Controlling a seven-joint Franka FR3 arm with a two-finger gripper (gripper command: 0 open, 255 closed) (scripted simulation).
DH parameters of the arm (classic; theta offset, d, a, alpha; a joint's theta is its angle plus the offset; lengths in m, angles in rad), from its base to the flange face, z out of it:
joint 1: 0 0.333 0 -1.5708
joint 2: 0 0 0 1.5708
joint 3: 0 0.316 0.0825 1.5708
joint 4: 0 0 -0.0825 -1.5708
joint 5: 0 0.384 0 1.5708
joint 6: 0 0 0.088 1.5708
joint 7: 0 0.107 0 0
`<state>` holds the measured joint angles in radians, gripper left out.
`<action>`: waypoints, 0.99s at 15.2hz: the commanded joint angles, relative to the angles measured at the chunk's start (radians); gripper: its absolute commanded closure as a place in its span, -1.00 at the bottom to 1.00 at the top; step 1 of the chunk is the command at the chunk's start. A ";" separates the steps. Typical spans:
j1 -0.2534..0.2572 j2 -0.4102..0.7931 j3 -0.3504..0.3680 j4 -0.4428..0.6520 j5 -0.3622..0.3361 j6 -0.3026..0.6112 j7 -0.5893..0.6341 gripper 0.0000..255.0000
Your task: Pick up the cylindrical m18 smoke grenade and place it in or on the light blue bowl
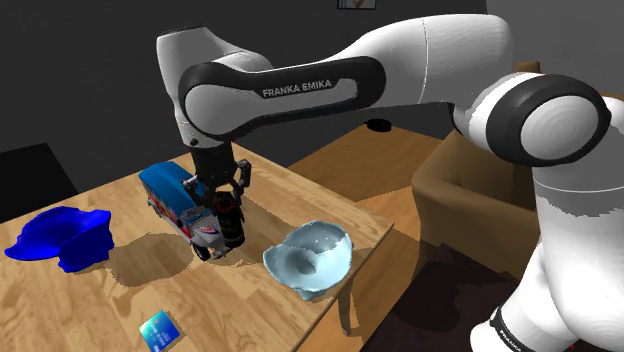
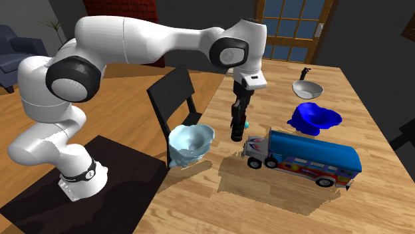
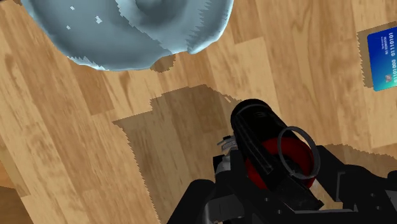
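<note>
My black gripper (image 1: 226, 196) is shut on the smoke grenade (image 1: 232, 224), a black cylinder with a red band and a pull ring. In the wrist view the grenade (image 3: 267, 149) sticks out from between the fingers (image 3: 207, 194) above the wooden table. The grenade (image 2: 237, 129) hangs upright just off the tabletop, between the toy truck's cab and the bowl. The light blue bowl (image 1: 308, 258) with a jagged rim stands near the table's edge, a short way from the gripper (image 2: 238, 114). Ahead of the grenade in the wrist view lies the same bowl (image 3: 127, 28).
A blue toy truck (image 2: 306, 156) stands close beside the gripper. A dark blue bowl-like thing (image 1: 62, 238) sits further along the table (image 1: 250, 310). A small blue card (image 1: 158, 331) lies near the front edge. A grey pan (image 2: 307, 88) and a black chair (image 2: 174, 100) are nearby.
</note>
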<state>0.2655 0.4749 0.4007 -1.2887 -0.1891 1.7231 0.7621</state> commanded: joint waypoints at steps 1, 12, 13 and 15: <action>0.003 0.003 0.000 0.033 0.000 -0.031 -0.003 1.00; 0.039 0.047 -0.001 0.255 -0.014 -0.206 -0.010 1.00; 0.045 0.055 -0.002 0.281 -0.016 -0.225 -0.011 1.00; 0.057 0.073 -0.003 0.339 -0.022 -0.265 -0.013 1.00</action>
<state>0.3147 0.5340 0.3987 -0.9896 -0.2071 1.4855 0.7516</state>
